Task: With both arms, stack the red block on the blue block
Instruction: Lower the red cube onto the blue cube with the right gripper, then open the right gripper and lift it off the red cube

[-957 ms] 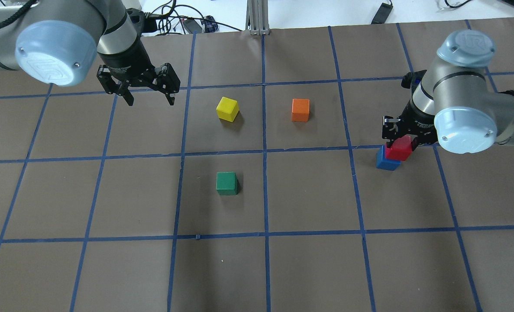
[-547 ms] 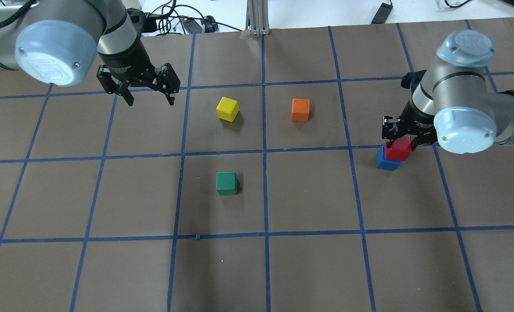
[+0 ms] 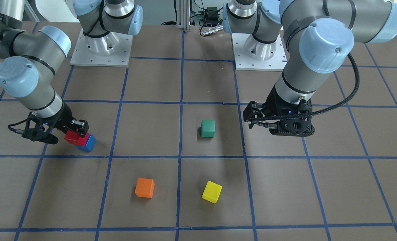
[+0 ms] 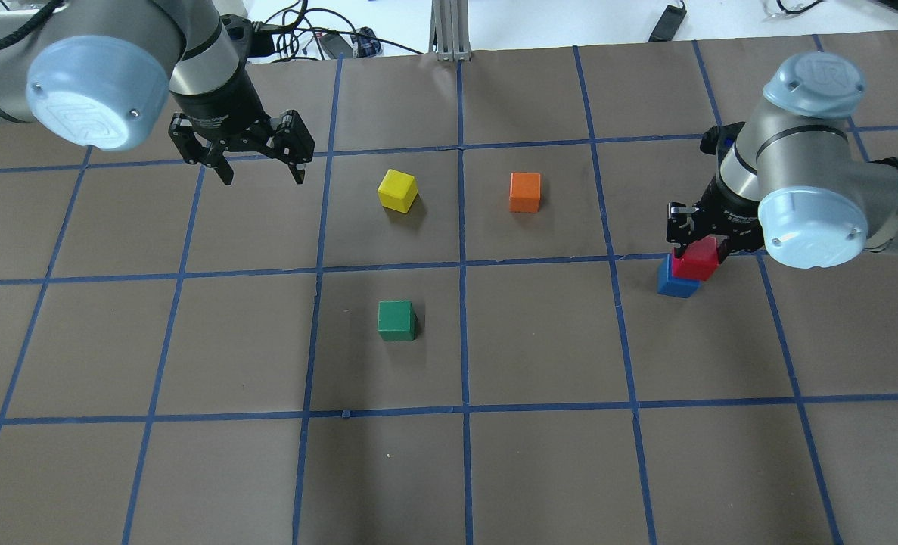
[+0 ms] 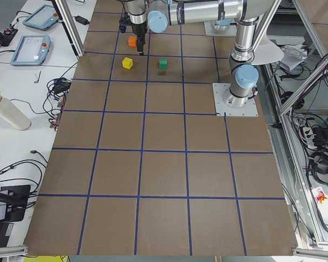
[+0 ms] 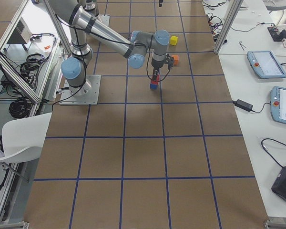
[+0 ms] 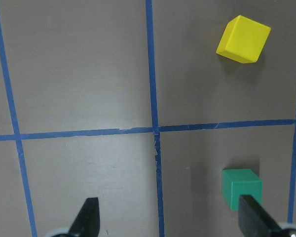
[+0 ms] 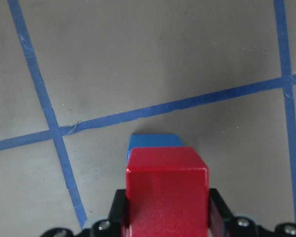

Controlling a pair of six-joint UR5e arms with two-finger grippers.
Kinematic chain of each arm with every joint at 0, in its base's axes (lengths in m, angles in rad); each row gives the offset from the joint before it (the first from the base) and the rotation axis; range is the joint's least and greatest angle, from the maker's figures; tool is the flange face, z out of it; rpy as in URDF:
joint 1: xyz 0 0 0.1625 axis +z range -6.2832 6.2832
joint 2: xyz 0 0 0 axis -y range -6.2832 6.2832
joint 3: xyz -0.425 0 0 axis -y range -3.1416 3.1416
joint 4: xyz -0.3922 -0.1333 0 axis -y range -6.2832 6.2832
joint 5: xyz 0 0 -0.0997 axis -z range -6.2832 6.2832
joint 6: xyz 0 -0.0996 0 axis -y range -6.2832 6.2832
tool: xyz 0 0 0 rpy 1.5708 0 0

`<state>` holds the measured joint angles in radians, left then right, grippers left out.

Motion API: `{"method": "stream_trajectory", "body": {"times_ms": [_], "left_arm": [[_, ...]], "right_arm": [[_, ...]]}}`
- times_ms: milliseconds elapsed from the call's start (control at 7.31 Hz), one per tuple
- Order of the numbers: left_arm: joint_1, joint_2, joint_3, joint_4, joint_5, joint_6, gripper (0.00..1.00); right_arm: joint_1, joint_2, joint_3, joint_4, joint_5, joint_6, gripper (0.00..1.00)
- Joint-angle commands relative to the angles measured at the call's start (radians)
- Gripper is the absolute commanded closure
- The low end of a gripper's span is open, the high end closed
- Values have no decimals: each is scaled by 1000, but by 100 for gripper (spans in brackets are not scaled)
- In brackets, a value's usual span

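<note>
The red block (image 4: 699, 260) sits on top of the blue block (image 4: 674, 281), a little off centre, at the table's right side. My right gripper (image 4: 702, 248) is shut on the red block; the right wrist view shows the red block (image 8: 166, 190) between its fingers with the blue block (image 8: 154, 141) just under it. Both blocks also show in the front view, red block (image 3: 75, 137) over blue block (image 3: 89, 143). My left gripper (image 4: 261, 172) is open and empty, held above the table near the middle; its wrist view shows the green cube by one fingertip.
A yellow cube (image 4: 398, 190), an orange cube (image 4: 525, 192) and a green cube (image 4: 396, 320) lie apart near the table's middle. Blue tape lines (image 4: 461, 265) grid the brown table. Cables and a metal post (image 4: 449, 30) lie beyond the far edge.
</note>
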<state>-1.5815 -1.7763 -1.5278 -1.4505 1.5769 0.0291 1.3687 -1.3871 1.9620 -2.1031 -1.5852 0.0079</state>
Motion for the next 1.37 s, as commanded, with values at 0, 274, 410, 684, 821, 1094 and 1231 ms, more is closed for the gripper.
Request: {"method": "stream_trajectory", "body": {"times_ms": [0,274,410,684,821,1094,1231], "left_arm": [[0,1,0,-1,2,0,0],[0,2,0,-1,0,0,0],[0,2,2,1,0,0,0],[0,6,2,1,0,0,0],[0,8,2,1,2,0,0],[-5,15,5,-1,-1,0,0],[-11,23,36,-1,9,0,0]], "right_arm": [[1,0,3,0,-1,-9,27],[1,-3,0,0,-3,-13,21],[0,-16,-11,9,-1,-16,17],[0,-122,-93,169,-3,-22,10],[4,-159,-151,277,-1,-20,0],[93,-152,-303,412,10,-17,0],[162,-147,-354,420,13,-8,0]]}}
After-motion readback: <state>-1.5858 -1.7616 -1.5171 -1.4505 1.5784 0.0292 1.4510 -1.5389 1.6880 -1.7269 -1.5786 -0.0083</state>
